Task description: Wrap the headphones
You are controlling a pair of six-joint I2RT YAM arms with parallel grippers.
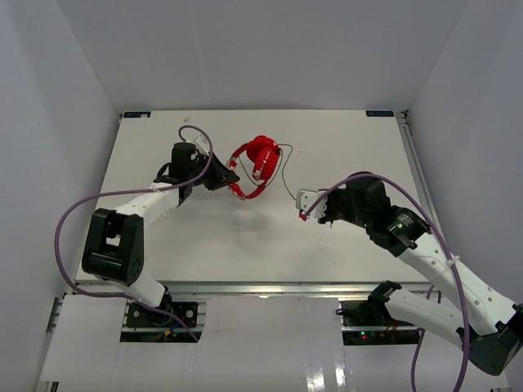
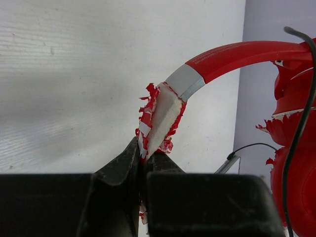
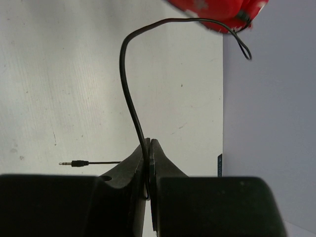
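Note:
The red headphones (image 1: 260, 159) are held up over the middle back of the white table (image 1: 245, 237). My left gripper (image 1: 230, 180) is shut on the headband's worn, torn padding (image 2: 160, 116), just left of the earcups (image 2: 296, 148). From the pinched spot the headband (image 2: 232, 53) arches away to the right. My right gripper (image 1: 305, 206) sits to the right and nearer, shut on the thin black cable (image 3: 126, 84). That cable curves up from the jaws to a red earcup (image 3: 217, 9). The cable's plug (image 3: 76, 163) hangs in the air to the left of the right gripper (image 3: 149, 144).
Grey walls enclose the table on three sides. Thick purple robot cables (image 1: 82, 204) loop beside each arm. A metal rail (image 1: 417, 175) runs along the table's right edge.

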